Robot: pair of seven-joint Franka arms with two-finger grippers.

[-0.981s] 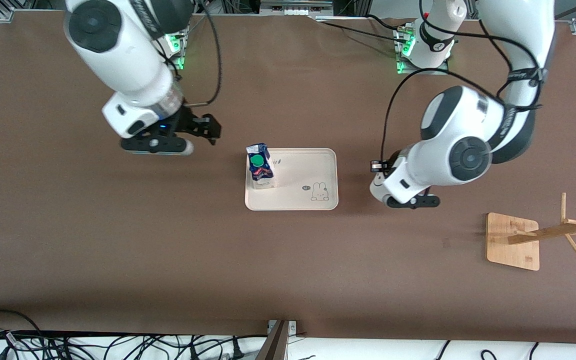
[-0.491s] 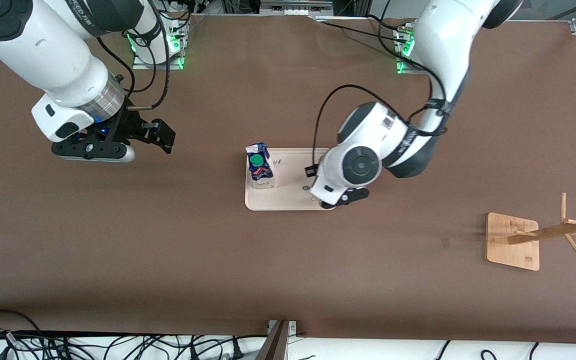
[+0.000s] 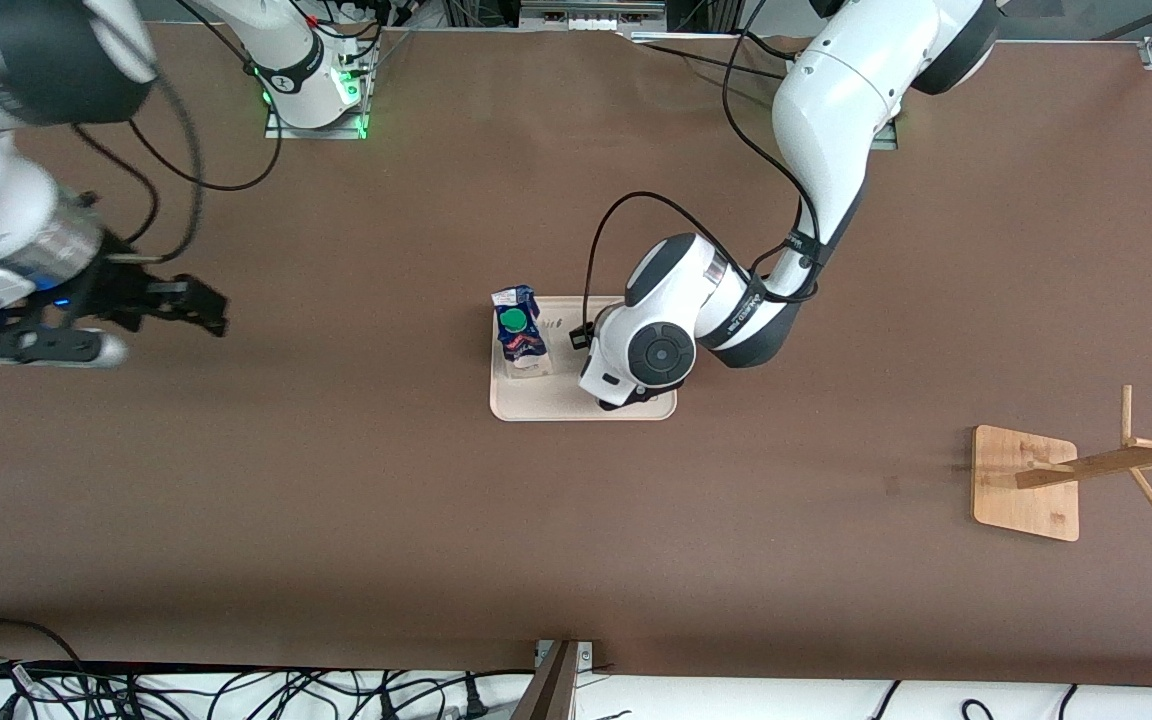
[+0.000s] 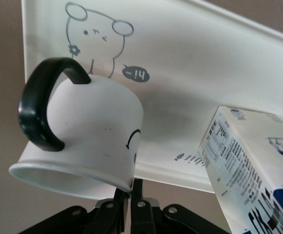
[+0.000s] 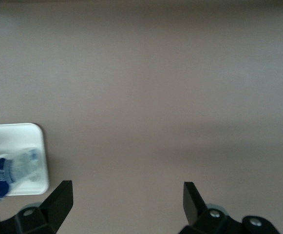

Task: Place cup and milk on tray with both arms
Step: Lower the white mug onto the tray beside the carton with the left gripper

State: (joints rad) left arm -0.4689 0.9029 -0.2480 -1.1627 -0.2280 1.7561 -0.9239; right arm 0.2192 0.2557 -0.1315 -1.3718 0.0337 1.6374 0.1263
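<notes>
The white cup point(image 4: 92, 131) with its black handle is pinched at the rim by my left gripper point(image 4: 134, 187), which is shut on it. It hangs over the bunny end of the cream tray point(image 4: 204, 73); I cannot tell whether it touches the tray. In the front view the left arm's wrist point(image 3: 651, 350) hides the cup. The blue and white milk point(image 3: 521, 335) stands upright on the tray point(image 3: 556, 402), at the end toward the right arm. My right gripper point(image 3: 198, 305) is open and empty over bare table, well off toward the right arm's end.
A bamboo rack point(image 3: 1026, 485) with slanted pegs stands toward the left arm's end of the table, nearer to the front camera than the tray. Cables point(image 3: 236, 690) lie along the table's front edge.
The left arm has swung in with the cup from beside the tray to over its bunny end. The right arm has drawn away from the tray toward its own end.
</notes>
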